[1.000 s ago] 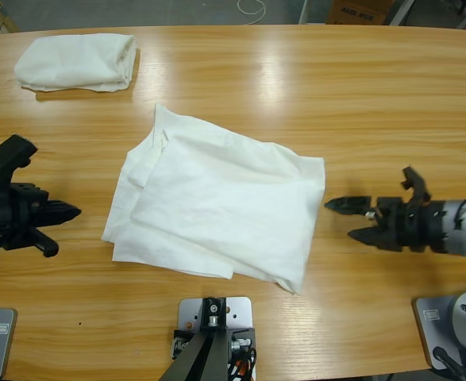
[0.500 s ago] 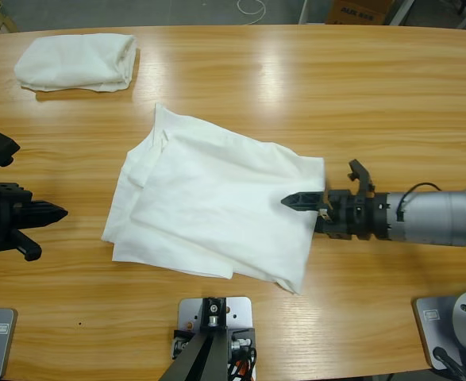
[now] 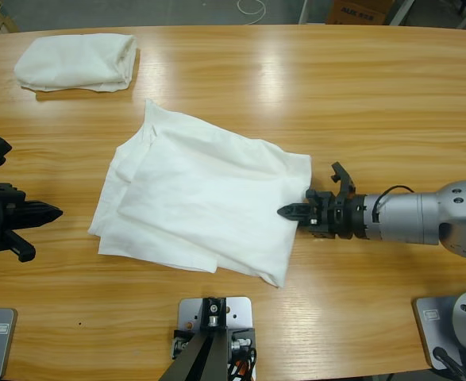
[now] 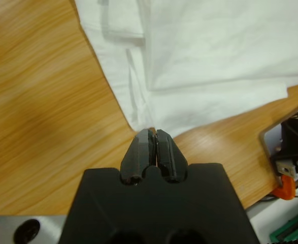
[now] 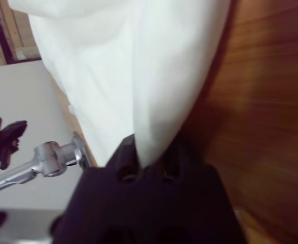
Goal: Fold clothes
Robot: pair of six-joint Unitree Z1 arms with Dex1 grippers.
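Observation:
A loosely folded white T-shirt [image 3: 201,202] lies rumpled in the middle of the table. My right gripper [image 3: 284,212] comes in from the right and is shut on the shirt's right edge; in the right wrist view the white cloth [image 5: 138,66] runs down between the jaws of the right gripper [image 5: 149,152]. At the table's left side my left gripper [image 3: 54,212] is shut with nothing in it. Its tips [image 4: 155,133] stop just short of the shirt's near corner [image 4: 154,119].
A second white T-shirt [image 3: 75,61], neatly folded, rests at the far left corner of the wooden table [image 3: 360,103]. Bare wood lies along the back and the right of the table. The other arm [image 5: 47,155] shows small in the right wrist view.
My right gripper has reached left to the shirt's right edge and shut on it. The whole shirt has slid a little to the left. The left gripper has drawn back slightly.

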